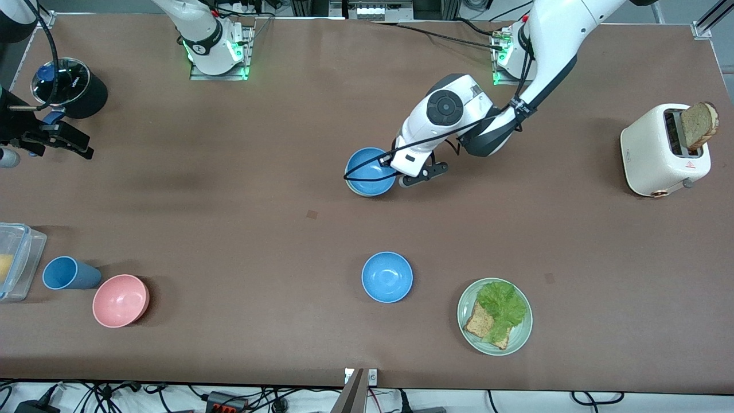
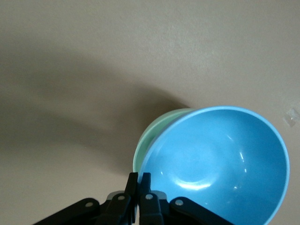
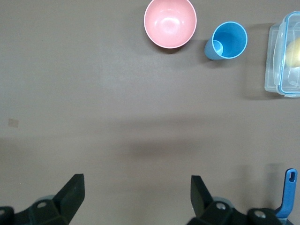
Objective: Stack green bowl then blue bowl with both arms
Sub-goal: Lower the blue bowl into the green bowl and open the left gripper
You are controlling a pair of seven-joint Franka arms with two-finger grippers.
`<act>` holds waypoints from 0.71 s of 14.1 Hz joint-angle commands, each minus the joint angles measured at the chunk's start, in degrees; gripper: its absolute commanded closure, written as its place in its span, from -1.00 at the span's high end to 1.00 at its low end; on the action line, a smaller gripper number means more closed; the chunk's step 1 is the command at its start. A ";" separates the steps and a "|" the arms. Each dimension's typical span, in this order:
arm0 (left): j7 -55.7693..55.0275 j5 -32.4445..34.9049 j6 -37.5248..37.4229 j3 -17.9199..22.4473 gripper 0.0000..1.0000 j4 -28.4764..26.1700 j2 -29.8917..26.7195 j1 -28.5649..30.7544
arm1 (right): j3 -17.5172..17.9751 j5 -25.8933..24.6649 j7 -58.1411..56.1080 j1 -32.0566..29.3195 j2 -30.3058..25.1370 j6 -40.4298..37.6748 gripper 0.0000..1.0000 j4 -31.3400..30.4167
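Green bowl (image 2: pixel 157 129): mid-table, toward the robot bases; seen as a mint rim peeking out under the tilted blue bowl (image 1: pixel 371 171). Barely visible in front view, mostly covered by the blue one.
Blue bowl: sits in the green bowl, tilted, not seated flat. Rim pinched by left gripper (image 2: pixel 139 187), fingers (image 2: pixel 146 185) drawn together on the rim edge.
Left gripper (image 1: pixel 417 173): at 3 o'clock of the blue bowl in front view, clamped on its rim. Left arm reaches in from its base at the top edge.
Second blue bowl (image 1: pixel 387 276): at 6 o'clock of the stacked pair, well apart, nearer the camera. Bare brown table (image 1: pixel 241 229) between them.
Green plate (image 1: pixel 494 316) with lettuce and toast: at 4 o'clock of the second blue bowl, near the table's front edge.
Toaster (image 1: pixel 665 150) with a bread slice: toward the left arm's end, at 3 o'clock of the stack, well apart.
Pink bowl (image 1: pixel 120 300), blue cup (image 1: pixel 70 273), clear container (image 1: pixel 18 259): clustered at the right arm's end, near the front edge.
Right gripper (image 3: pixel 136 199): waits with fingers spread wide, holding nothing, over the right arm's end of the table, beside a black pot (image 1: pixel 70 87).
Wide open table from the stack toward 9 o'clock.
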 commanded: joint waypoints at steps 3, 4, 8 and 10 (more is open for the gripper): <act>-2.18 1.66 1.08 1.64 -0.19 -0.04 0.24 -0.98 | 0.32 0.10 -1.02 -0.44 -1.43 0.53 1.00 -1.41; -2.10 1.66 0.90 1.56 0.09 0.23 0.06 -0.45 | 0.32 0.10 -1.02 -0.44 -1.43 0.35 1.00 -1.41; -1.22 1.66 -7.24 0.16 0.29 4.34 -1.17 3.24 | 0.32 0.10 -1.02 -0.44 -1.52 0.09 1.00 -1.41; 0.00 1.57 -13.05 -0.55 0.30 8.39 -1.17 4.73 | 0.24 0.10 -1.02 -0.44 -1.52 0.00 1.00 -1.41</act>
